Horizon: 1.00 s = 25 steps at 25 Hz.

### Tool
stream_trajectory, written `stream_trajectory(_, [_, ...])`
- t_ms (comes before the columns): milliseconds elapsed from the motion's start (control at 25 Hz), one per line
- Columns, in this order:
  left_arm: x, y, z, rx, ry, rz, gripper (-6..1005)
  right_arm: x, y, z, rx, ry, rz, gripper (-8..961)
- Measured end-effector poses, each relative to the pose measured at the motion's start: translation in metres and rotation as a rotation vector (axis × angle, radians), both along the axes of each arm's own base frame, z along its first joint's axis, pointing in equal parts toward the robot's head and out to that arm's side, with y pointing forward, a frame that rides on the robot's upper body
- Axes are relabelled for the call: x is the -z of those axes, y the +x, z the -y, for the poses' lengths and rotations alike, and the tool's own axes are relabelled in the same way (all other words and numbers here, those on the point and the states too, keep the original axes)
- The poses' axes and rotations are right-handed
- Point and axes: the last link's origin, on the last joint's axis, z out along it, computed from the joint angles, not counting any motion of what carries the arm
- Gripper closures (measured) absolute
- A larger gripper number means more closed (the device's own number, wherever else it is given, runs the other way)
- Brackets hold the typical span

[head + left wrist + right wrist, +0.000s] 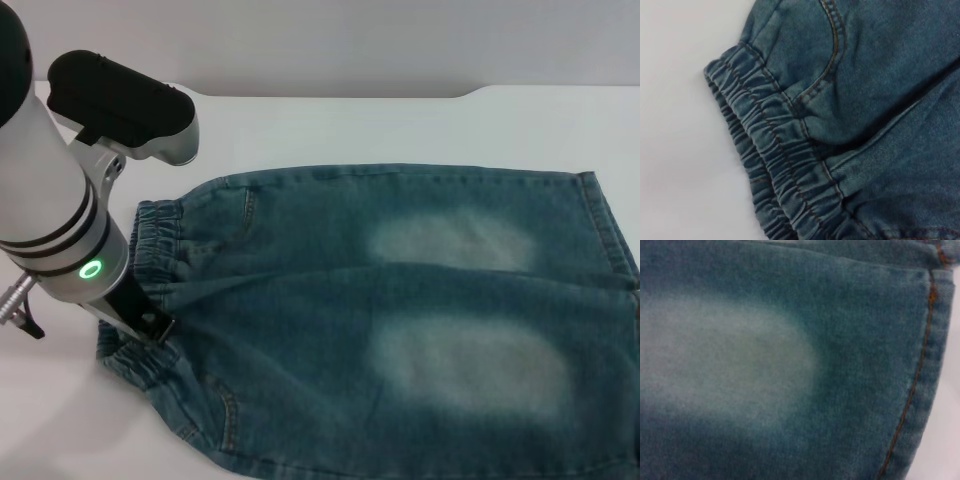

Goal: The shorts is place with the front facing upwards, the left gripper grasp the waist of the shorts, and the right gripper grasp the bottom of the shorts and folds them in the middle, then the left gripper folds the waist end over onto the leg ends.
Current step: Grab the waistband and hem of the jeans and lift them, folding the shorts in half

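Observation:
The blue denim shorts [400,300] lie flat and front up on the white table [350,125], with two pale faded patches on the legs. The waist of the shorts [155,235] is the gathered elastic band at the left. The bottom of the shorts [610,230] runs down the right side. My left gripper [152,324] reaches down from the silver-white arm onto the middle of the waistband. The left wrist view shows the puckered waistband [770,150] and a pocket seam close up. Very near in the right wrist view are a faded patch [725,355] and the stitched leg hem [925,365]. The right gripper itself is out of view.
Bare white table surrounds the shorts at the left and behind them. The table's far edge [330,92] meets a grey background. The lower leg of the shorts runs off the bottom of the head view.

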Motion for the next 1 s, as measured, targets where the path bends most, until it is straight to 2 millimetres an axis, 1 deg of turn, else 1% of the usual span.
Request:
stream_trajectory(160, [-0.001, 0.0, 0.0, 0.004, 0.004, 0.003, 981, 0.002, -0.005, -0.002, -0.018, -0.004, -0.027, 851])
stream_trajectory(480, [-0.001, 0.0, -0.001, 0.011, 0.011, 0.008, 981, -0.002, -0.015, -0.006, -0.06, 0.011, -0.039, 921])
stream_trajectory(680, [-0.003, 0.002, -0.003, 0.022, 0.031, 0.015, 981, -0.01, -0.028, -0.011, -0.109, 0.044, -0.051, 910])
stream_trajectory(880, [-0.009, 0.005, -0.009, 0.062, 0.089, 0.041, 981, -0.031, -0.039, -0.019, -0.189, 0.13, -0.022, 900])
stream_trajectory(1000, [-0.015, 0.006, -0.014, 0.09, 0.141, 0.056, 981, -0.041, -0.041, -0.025, -0.222, 0.177, -0.007, 894])
